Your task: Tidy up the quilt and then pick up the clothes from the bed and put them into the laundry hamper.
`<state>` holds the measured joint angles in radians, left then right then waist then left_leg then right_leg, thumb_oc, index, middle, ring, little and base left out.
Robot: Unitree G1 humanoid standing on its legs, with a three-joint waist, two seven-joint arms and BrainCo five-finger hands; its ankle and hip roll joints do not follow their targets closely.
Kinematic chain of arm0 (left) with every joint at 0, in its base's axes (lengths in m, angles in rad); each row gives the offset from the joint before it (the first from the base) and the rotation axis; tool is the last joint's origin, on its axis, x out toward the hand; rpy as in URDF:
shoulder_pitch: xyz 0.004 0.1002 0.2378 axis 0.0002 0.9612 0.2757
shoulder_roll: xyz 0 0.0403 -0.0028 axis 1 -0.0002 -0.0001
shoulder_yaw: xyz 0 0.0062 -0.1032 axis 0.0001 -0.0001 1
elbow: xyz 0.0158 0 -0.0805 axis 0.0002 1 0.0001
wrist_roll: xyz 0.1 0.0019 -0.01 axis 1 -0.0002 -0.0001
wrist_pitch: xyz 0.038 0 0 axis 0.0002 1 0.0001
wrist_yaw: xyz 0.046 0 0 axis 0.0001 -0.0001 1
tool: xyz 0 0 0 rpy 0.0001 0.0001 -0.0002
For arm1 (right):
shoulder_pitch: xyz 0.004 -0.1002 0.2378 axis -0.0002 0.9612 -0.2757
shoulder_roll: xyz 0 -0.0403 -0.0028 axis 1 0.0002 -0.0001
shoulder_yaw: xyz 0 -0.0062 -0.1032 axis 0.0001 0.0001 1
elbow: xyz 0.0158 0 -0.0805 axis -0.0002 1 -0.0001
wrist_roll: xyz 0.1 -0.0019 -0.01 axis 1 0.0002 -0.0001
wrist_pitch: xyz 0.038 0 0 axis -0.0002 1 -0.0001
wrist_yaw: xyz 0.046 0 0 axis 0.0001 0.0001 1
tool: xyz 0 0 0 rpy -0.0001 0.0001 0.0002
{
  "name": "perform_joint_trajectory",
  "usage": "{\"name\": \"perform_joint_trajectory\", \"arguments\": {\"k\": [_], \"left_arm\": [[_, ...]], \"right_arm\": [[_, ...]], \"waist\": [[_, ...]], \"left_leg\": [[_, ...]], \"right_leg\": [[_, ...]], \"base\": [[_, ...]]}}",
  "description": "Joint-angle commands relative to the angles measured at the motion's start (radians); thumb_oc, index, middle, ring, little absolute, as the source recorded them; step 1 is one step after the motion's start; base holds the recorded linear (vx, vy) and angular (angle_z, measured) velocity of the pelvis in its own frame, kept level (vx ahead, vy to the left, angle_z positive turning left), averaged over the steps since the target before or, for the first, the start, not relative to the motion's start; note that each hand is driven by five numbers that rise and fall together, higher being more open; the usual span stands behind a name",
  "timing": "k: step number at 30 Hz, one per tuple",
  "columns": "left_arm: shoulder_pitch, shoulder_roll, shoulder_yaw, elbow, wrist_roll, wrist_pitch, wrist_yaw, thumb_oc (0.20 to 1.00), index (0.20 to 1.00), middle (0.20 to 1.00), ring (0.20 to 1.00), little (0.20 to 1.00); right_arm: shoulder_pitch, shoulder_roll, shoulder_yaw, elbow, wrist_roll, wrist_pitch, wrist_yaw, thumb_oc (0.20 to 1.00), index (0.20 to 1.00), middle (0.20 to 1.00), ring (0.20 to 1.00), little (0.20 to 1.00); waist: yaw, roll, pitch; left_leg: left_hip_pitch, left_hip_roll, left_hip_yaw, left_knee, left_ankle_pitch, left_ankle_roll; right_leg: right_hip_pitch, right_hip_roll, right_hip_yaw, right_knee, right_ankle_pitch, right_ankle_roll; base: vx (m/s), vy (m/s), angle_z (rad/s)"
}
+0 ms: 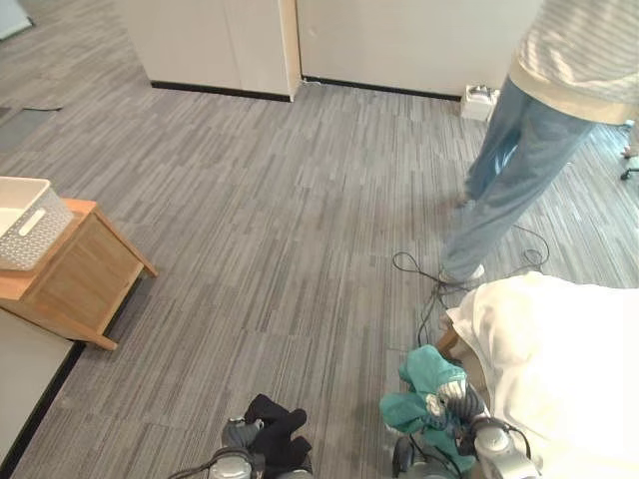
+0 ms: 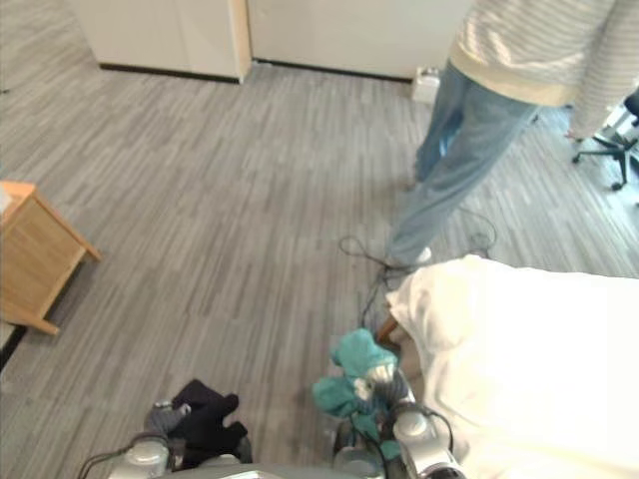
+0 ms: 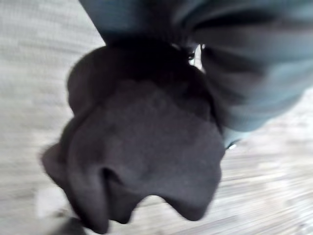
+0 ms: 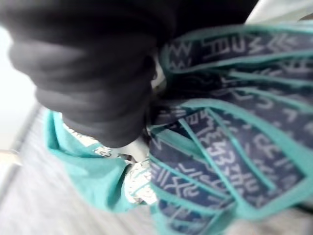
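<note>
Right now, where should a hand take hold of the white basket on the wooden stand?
Hook the slot handle in the side wall of the white basket, coming from the open-floor side, which that wall faces above the wooden stand. Both hands are full: left hand grips a black garment, right hand a teal garment.

Left hand at 6 o'clock, closed around black garment. Right hand at 5 o'clock, closed around teal garment.
</note>
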<state>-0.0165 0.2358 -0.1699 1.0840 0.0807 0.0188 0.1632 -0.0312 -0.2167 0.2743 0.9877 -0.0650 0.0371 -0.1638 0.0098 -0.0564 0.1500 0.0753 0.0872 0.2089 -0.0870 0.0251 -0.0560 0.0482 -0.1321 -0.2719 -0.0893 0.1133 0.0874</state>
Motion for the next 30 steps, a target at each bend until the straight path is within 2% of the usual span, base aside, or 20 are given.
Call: {"name": "perform_joint_trajectory", "arguments": {"k": [1, 2, 4, 6, 7, 10, 13, 14, 16, 18, 19, 20, 21, 22, 23, 24, 25, 28, 29, 30], "left_arm": [[-0.096, 0.001, -0.048, 0.144, 0.104, 0.016, 0.028, 0.200, 0.200, 0.200, 0.200, 0.200], [-0.096, 0.001, -0.048, 0.144, 0.104, 0.016, 0.028, 0.200, 0.200, 0.200, 0.200, 0.200], [-0.094, 0.005, -0.040, 0.161, 0.101, 0.020, 0.032, 0.200, 0.200, 0.200, 0.200, 0.200], [-0.087, 0.003, -0.027, 0.152, 0.079, 0.025, 0.038, 0.200, 0.200, 0.200, 0.200, 0.200], [-0.086, 0.003, -0.026, 0.151, 0.079, 0.025, 0.038, 0.200, 0.200, 0.200, 0.200, 0.200], [-0.062, 0.003, -0.013, 0.137, 0.076, 0.024, 0.033, 0.200, 0.200, 0.200, 0.200, 0.200], [-0.048, 0.001, -0.012, 0.134, 0.091, 0.023, 0.028, 0.200, 0.200, 0.200, 0.200, 0.200], [-0.044, 0.004, -0.008, 0.129, 0.093, 0.022, 0.022, 0.200, 0.200, 0.200, 0.200, 0.200], [-0.030, 0.018, 0.011, 0.121, 0.090, 0.028, 0.014, 0.200, 0.200, 0.200, 0.200, 0.200], [-0.035, 0.027, 0.008, 0.120, 0.090, 0.026, 0.013, 0.200, 0.200, 0.200, 0.200, 0.200], [-0.039, 0.035, 0.007, 0.118, 0.094, 0.028, 0.016, 0.200, 0.200, 0.200, 0.200, 0.200], [-0.048, 0.038, -0.011, 0.130, 0.121, 0.030, 0.009, 0.200, 0.200, 0.200, 0.200, 0.200], [-0.060, 0.043, -0.022, 0.119, 0.113, 0.036, 0.023, 0.200, 0.200, 0.200, 0.200, 0.200], [-0.061, 0.042, -0.021, 0.119, 0.113, 0.036, 0.023, 0.200, 0.200, 0.200, 0.200, 0.200], [-0.066, 0.044, -0.023, 0.110, 0.108, 0.036, 0.031, 0.200, 0.200, 0.200, 0.200, 0.200], [-0.074, 0.046, -0.030, 0.102, 0.104, 0.036, 0.037, 0.200, 0.200, 0.200, 0.200, 0.200], [-0.086, 0.046, -0.043, 0.093, 0.107, 0.035, 0.037, 0.200, 0.200, 0.200, 0.200, 0.200], [-0.114, 0.052, -0.071, 0.049, 0.124, 0.024, 0.045, 0.200, 0.200, 0.200, 0.200, 0.200], [-0.124, 0.052, -0.075, 0.034, 0.135, 0.021, 0.050, 0.200, 0.200, 0.200, 0.200, 0.200], [-0.131, 0.059, -0.090, 0.038, 0.184, 0.021, 0.048, 0.200, 0.200, 0.200, 0.200, 0.200]], "right_arm": [[-0.055, -0.081, -0.016, 0.151, -0.046, 0.031, -0.005, 0.200, 0.200, 0.200, 0.200, 0.200], [-0.055, -0.081, -0.016, 0.151, -0.046, 0.031, -0.005, 0.200, 0.200, 0.200, 0.200, 0.200], [-0.071, -0.089, -0.011, 0.131, -0.029, 0.024, -0.001, 0.200, 0.200, 0.200, 0.200, 0.200], [-0.079, -0.106, 0.000, 0.100, -0.039, 0.028, 0.003, 0.200, 0.200, 0.200, 0.200, 0.200], [-0.079, -0.106, 0.000, 0.100, -0.039, 0.028, 0.004, 0.200, 0.200, 0.200, 0.200, 0.200], [-0.076, -0.115, 0.002, 0.058, -0.043, 0.029, 0.004, 0.200, 0.200, 0.200, 0.200, 0.200], [-0.079, -0.110, 0.004, 0.048, -0.045, 0.024, 0.001, 0.200, 0.200, 0.200, 0.200, 0.200], [-0.090, -0.107, 0.008, 0.039, -0.049, 0.019, -0.006, 0.200, 0.200, 0.200, 0.200, 0.200], [-0.109, -0.091, 0.017, 0.031, -0.066, 0.019, -0.006, 0.200, 0.200, 0.200, 0.200, 0.200], [-0.114, -0.075, 0.022, 0.027, -0.074, 0.009, -0.014, 0.200, 0.200, 0.200, 0.200, 0.200], [-0.115, -0.069, 0.012, 0.028, -0.072, 0.008, -0.015, 0.200, 0.200, 0.200, 0.200, 0.200], [-0.120, -0.062, 0.008, 0.023, -0.066, 0.009, -0.013, 0.200, 0.200, 0.200, 0.200, 0.200], [-0.120, -0.060, 0.007, -0.005, -0.061, 0.009, -0.013, 0.200, 0.200, 0.200, 0.200, 0.200], [-0.121, -0.061, 0.007, -0.006, -0.061, 0.010, -0.013, 0.200, 0.200, 0.200, 0.200, 0.200], [-0.125, -0.063, 0.006, -0.022, -0.058, 0.008, -0.014, 0.200, 0.200, 0.200, 0.200, 0.200], [-0.130, -0.065, 0.003, -0.032, -0.053, 0.006, -0.016, 0.200, 0.200, 0.200, 0.200, 0.200], [-0.128, -0.067, -0.001, -0.047, -0.046, 0.005, -0.016, 0.200, 0.200, 0.200, 0.200, 0.200], [-0.111, -0.075, -0.007, -0.100, -0.028, -0.004, -0.024, 0.200, 0.200, 0.200, 0.200, 0.200], [-0.104, -0.080, -0.013, -0.101, -0.023, -0.006, -0.035, 0.200, 0.200, 0.200, 0.200, 0.200], [-0.100, -0.084, -0.012, -0.074, -0.030, 0.002, -0.037, 0.200, 0.200, 0.200, 0.200, 0.200]], "waist": [[0.072, 0.052, 0.035], [0.072, 0.052, 0.036], [0.090, 0.054, 0.061], [0.109, 0.041, 0.086], [0.108, 0.042, 0.086], [0.130, 0.035, 0.076], [0.147, 0.042, 0.064], [0.161, 0.050, 0.059], [0.185, 0.023, 0.043], [0.201, -0.006, 0.039], [0.202, -0.021, 0.049], [0.190, -0.037, 0.057], [0.149, -0.010, 0.080], [0.151, -0.011, 0.080], [0.130, 0.028, 0.091], [0.108, 0.050, 0.101], [0.079, 0.064, 0.114], [0.026, 0.075, 0.120], [0.008, 0.079, 0.111], [-0.019, 0.088, 0.101]], "left_leg": [[-0.010, -0.031, -0.068, 0.149, -0.078, -0.035], [-0.013, -0.030, -0.069, 0.154, -0.081, -0.036], [-0.097, 0.009, -0.074, 0.355, -0.017, -0.082], [-0.214, 0.039, -0.054, 0.526, 0.039, -0.070], [-0.216, 0.040, -0.056, 0.531, 0.036, -0.070], [-0.283, 0.026, 0.047, 0.410, -0.040, -0.024], [-0.293, 0.011, 0.116, 0.234, 0.006, -0.037], [-0.339, 0.028, 0.172, 0.143, 0.040, -0.038], [-0.340, 0.019, 0.195, 0.102, 0.052, -0.020], [-0.327, -0.005, 0.191, 0.131, 0.046, 0.014], [-0.317, -0.021, 0.189, 0.152, 0.021, 0.034], [-0.297, -0.042, 0.190, 0.164, -0.012, 0.058], [-0.223, -0.054, 0.167, 0.147, -0.045, 0.087], [-0.223, -0.057, 0.170, 0.145, -0.045, 0.089], [-0.182, -0.035, 0.167, 0.108, -0.028, 0.101], [-0.131, -0.034, 0.148, 0.067, -0.030, 0.102], [-0.077, -0.038, 0.127, 0.028, -0.033, 0.096], [0.007, -0.051, 0.062, 0.011, -0.076, 0.061], [0.039, -0.046, 0.038, 0.000, -0.099, 0.038], [0.112, -0.034, 0.000, 0.005, -0.158, 0.019]], "right_leg": [[0.066, 0.029, -0.071, 0.037, -0.189, 0.045], [0.066, 0.030, -0.072, 0.036, -0.189, 0.045], [0.101, 0.041, -0.088, 0.017, -0.202, 0.014], [0.132, 0.041, -0.115, 0.002, -0.226, -0.010], [0.132, 0.042, -0.116, 0.002, -0.226, -0.010], [0.164, 0.046, -0.117, 0.002, -0.274, 0.011], [0.202, 0.057, -0.111, 0.002, -0.317, 0.027], [0.229, 0.072, -0.124, 0.002, -0.342, 0.034], [0.273, 0.083, -0.125, 0.010, -0.363, 0.045], [0.246, 0.066, -0.103, 0.139, -0.349, 0.062], [0.218, 0.047, -0.099, 0.241, -0.313, 0.095], [0.181, 0.019, -0.081, 0.374, -0.213, 0.152], [0.038, -0.020, -0.038, 0.645, -0.095, 0.172], [0.032, -0.024, -0.035, 0.654, -0.099, 0.173], [-0.055, 0.000, -0.022, 0.764, -0.071, 0.165], [-0.126, -0.002, -0.021, 0.805, -0.090, 0.159], [-0.173, -0.020, -0.035, 0.776, -0.126, 0.145], [-0.207, -0.039, -0.027, 0.408, -0.186, 0.094], [-0.208, -0.048, 0.001, 0.219, -0.165, 0.097], [-0.246, -0.083, 0.088, 0.076, -0.088, 0.127]], "base": [[0.11, -0.094, 0.23], [0.15, -0.138, 0.17], [0.12, -0.131, 0.04], [0.21, -0.144, 0.22], [0.28, -0.092, 0.19], [0.35, 0.048, -0.21], [0.44, 0.112, -0.14], [0.52, 0.151, 0.05], [0.68, 0.160, 0.04], [0.54, 0.134, -0.24], [0.64, 0.230, -0.09], [0.71, 0.373, 0.13], [0.55, 0.324, 0.16], [0.43, 0.292, 0.12], [0.33, 0.157, 0.06], [0.55, 0.190, 0.39], [0.67, 0.110, 0.45], [0.67, -0.068, 0.71], [1.02, -0.141, 1.19], [0.81, -0.096, 1.00]]}}
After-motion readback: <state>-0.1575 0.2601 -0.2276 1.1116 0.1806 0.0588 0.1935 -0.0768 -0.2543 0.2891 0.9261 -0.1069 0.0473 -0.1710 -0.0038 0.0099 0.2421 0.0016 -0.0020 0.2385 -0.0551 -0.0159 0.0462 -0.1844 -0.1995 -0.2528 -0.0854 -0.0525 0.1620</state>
